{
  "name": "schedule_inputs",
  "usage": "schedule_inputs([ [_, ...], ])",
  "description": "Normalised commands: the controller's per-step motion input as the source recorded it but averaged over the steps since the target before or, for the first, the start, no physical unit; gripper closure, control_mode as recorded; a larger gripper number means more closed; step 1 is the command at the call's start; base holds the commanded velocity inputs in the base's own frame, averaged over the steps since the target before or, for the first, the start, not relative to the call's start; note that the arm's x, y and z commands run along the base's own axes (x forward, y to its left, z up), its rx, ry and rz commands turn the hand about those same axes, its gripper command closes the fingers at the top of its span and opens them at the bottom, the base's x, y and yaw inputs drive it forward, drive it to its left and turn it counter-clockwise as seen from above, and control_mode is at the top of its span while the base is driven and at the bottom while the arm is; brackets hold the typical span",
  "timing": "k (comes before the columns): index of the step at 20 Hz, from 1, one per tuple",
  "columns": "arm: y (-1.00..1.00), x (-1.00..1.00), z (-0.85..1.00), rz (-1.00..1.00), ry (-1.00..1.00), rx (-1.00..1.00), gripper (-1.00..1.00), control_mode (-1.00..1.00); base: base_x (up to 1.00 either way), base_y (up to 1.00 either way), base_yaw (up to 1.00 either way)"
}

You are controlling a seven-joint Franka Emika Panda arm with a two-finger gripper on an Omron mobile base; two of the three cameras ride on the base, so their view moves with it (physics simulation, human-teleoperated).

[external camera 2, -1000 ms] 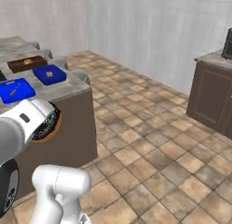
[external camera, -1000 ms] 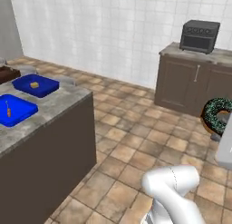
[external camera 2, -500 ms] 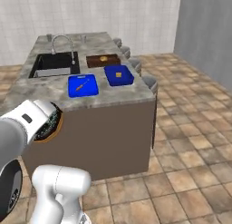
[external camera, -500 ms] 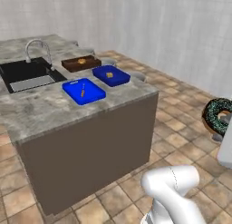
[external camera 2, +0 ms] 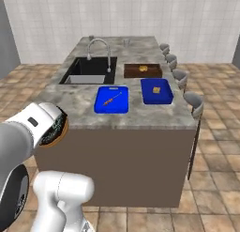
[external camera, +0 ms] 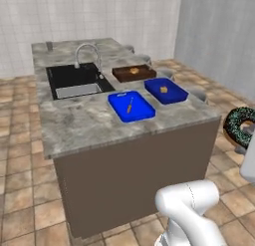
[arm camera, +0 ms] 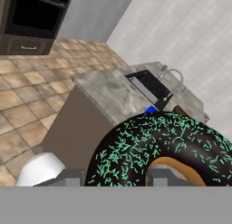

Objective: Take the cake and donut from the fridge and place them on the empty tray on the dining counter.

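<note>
the donut (arm camera: 167, 148), dark glazed with green specks, sits in the gripper (arm camera: 118, 175), jaws half closed across its ring, carried off the near side of the counter (external camera 2: 84, 111). it looks light, soft and a bit slick, so a gentle pinch across the ring seems wise. the cake (external camera 2: 156, 90) already lies in the navy tray (external camera 2: 146, 97), beside a brighter board (external camera 2: 104, 105).

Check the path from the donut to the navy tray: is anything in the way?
The hand holds the donut off the counter's near end. The tray, with the cake inside, lies beyond the blue board. Nothing tall stands between; go over the counter edge.
</note>
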Motion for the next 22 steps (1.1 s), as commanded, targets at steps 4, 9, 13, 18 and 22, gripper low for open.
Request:
schedule_inputs([
  [4, 0.00, 0.00, 0.00, 0.00, 0.00, 0.00, 1.00, 1.00, 0.02, -0.72, 0.11],
  [9, 0.00, 0.00, 0.00, 0.00, 0.00, 0.00, 1.00, 1.00, 0.08, -0.69, 0.10],
  [13, 0.00, 0.00, 0.00, 0.00, 0.00, 0.00, 1.00, 1.00, 0.29, -0.46, 0.10],
  [18, 0.00, 0.00, 0.00, 0.00, 0.00, 0.00, 1.00, 1.00, 0.32, -0.50, 0.10],
  [22, 0.00, 0.00, 0.00, 0.00, 0.00, 0.00, 1.00, 1.00, 0.36, -0.60, 0.09],
])
